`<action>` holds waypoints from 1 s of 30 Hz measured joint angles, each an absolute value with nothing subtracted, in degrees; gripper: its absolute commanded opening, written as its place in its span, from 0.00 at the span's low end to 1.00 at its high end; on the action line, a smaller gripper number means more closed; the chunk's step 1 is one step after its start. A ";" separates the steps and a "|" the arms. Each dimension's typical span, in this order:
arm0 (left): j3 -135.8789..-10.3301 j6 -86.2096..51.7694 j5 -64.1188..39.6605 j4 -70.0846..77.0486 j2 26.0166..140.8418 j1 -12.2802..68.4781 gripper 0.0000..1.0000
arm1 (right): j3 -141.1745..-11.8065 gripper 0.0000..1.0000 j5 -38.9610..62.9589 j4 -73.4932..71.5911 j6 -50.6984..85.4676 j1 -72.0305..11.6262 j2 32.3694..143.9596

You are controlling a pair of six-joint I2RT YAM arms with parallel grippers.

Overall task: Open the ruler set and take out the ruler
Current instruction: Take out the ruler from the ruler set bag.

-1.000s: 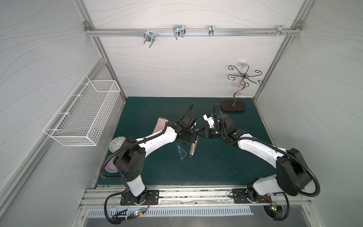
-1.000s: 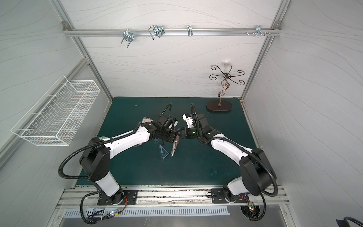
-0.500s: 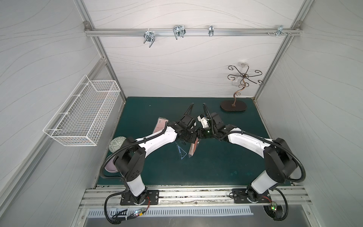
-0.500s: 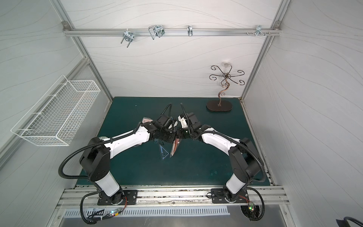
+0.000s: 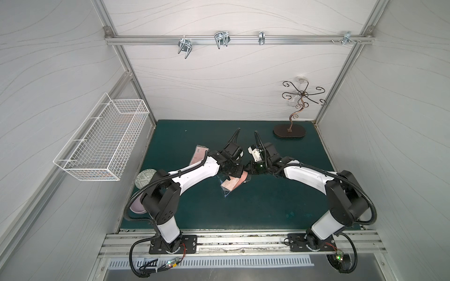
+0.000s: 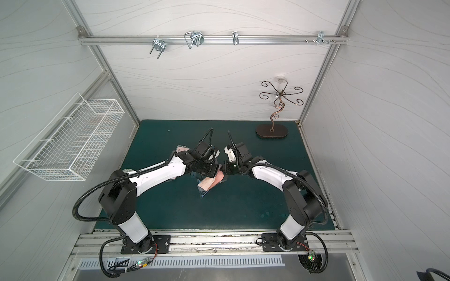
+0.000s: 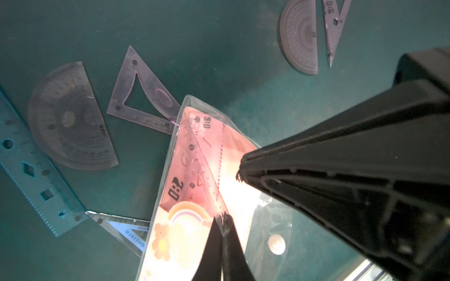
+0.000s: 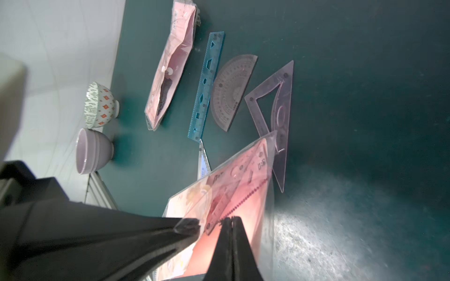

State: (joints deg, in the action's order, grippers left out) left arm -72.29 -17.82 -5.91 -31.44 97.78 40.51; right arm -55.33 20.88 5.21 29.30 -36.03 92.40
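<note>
The ruler set (image 7: 194, 170) is a clear, soft plastic pouch with a pink printed card inside it. The card carries a rainbow and a flower drawing. Transparent rulers lie against the card, one with a finely graduated edge and one with a wavy edge.

The pouch hangs between the two grippers, lifted at their end and slanting down away from them towards the green mat (image 7: 219, 60). The left gripper (image 7: 222, 216) has its jaws pressed together on the pouch's thin film edge. The right gripper (image 8: 231, 219) is likewise pinched tight on the pouch, just beside the left one. In both top views the two grippers meet tip to tip over the pink card (image 5: 232, 183).

Below and beyond the fingertips, loose flat pieces lie on the mat:
- a translucent blue ruler (image 8: 207, 85) with a toothed edge and shape cut-outs
- a smoky half-round protractor (image 8: 232, 90)
- a pale, clear set square (image 8: 272, 109)
</note>
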 measured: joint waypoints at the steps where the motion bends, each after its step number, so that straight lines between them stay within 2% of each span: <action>1: -72.29 -17.91 -5.76 -31.53 97.78 40.51 0.00 | -54.52 0.00 21.67 4.29 29.67 -35.90 92.40; 14: -72.29 -18.92 -4.03 -30.24 97.78 40.49 0.00 | -47.09 0.00 24.97 -3.81 32.34 -35.48 86.74; 23: -72.29 -18.92 -4.36 -29.06 97.78 40.49 0.00 | -47.83 0.00 24.99 -6.00 33.23 -35.48 89.41; 30: -72.29 -18.92 -5.45 -28.23 97.78 40.51 0.00 | -50.24 0.12 24.12 -6.26 34.96 -35.22 93.06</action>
